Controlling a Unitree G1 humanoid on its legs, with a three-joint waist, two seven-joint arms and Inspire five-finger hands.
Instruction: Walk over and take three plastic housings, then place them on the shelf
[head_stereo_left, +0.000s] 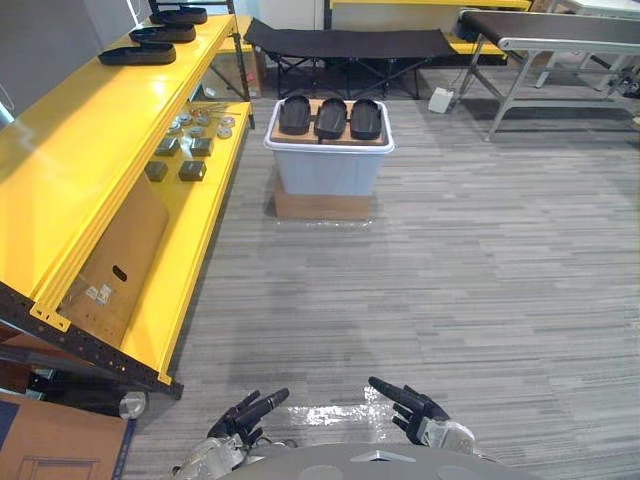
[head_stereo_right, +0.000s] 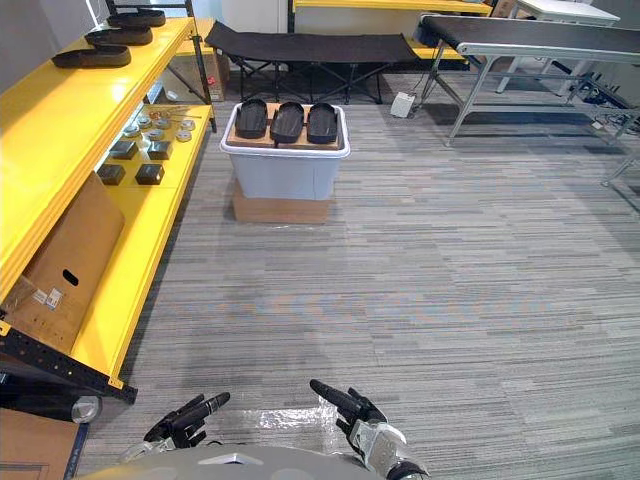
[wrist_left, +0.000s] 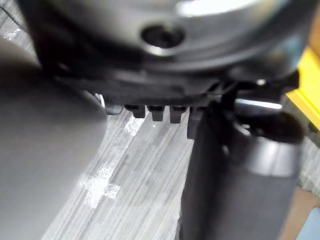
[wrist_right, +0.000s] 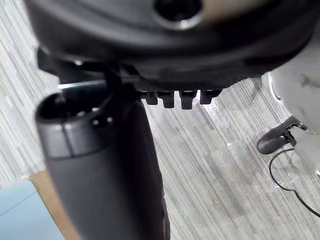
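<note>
Three black plastic housings (head_stereo_left: 330, 117) lie side by side on a cardboard sheet atop a pale lidded bin (head_stereo_left: 328, 165) several steps ahead on the floor. Three more black housings (head_stereo_left: 138, 54) rest on the top of the yellow shelf (head_stereo_left: 75, 150) along the left. My left hand (head_stereo_left: 247, 415) and right hand (head_stereo_left: 408, 403) hang low in front of me, far from the bin, fingers straight and holding nothing. In the left wrist view the left hand (wrist_left: 235, 165) shows above the grey floor, and the right hand (wrist_right: 100, 165) does so in the right wrist view.
The shelf's lower level carries small dark blocks (head_stereo_left: 192, 170), metal parts and a leaning cardboard sheet (head_stereo_left: 115, 265). A black folding cot (head_stereo_left: 345, 44) stands behind the bin, a conveyor table (head_stereo_left: 555, 35) at the back right. Grey plank floor (head_stereo_left: 450, 270) stretches between me and the bin.
</note>
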